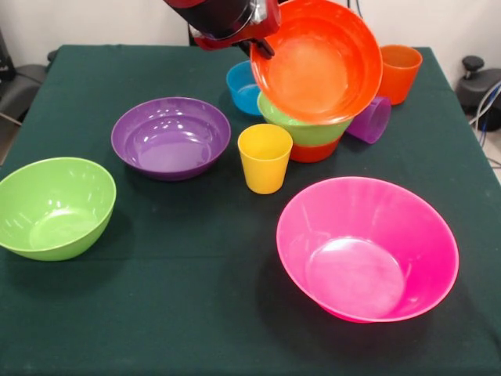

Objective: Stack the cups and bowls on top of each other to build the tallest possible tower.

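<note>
— So, how tall is the tower [309,135]?
— Barely begun: green bowl [301,128] nested in a small orange bowl [315,151] mid-table; the gripper [262,39] clamps the large orange bowl [317,61], tilted above. Pink bowl [368,247], purple bowl [171,137] and yellow cup [264,157] wait apart

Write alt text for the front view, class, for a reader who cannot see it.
A red and black robot gripper holds a large glossy orange plastic bowl, tilted, above a green bowl nested in a small orange bowl. Around them on the dark green table sit a huge pink bowl, purple bowl, another green bowl and yellow cup.
</note>
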Robot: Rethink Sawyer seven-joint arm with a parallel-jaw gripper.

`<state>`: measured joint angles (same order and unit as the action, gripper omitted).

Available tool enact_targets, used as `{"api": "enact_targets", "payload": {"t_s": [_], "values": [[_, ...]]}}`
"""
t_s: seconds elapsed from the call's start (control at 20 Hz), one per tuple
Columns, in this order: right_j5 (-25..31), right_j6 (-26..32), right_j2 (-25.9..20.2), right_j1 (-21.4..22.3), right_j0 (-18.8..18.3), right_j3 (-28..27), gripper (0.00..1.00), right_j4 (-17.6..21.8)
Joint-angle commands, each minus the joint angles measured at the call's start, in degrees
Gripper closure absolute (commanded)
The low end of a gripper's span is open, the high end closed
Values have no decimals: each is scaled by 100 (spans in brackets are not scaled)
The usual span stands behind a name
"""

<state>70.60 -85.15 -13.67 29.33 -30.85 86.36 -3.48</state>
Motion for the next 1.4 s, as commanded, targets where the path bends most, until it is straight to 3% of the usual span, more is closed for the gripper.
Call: {"api": "enact_targets", "payload": {"t_s": [0.05,0.3,0.6,0.95,1.4], "values": [[651,485,-497,-324,5,-390,100,435],[972,420,-485,-386,85,-641,100,555],[841,376,-426,-267,111,-551,100,619],[-247,522,-415,-24,-15,-122,100,842],[-974,446,-555,-83,-158,252,100,801]]}}
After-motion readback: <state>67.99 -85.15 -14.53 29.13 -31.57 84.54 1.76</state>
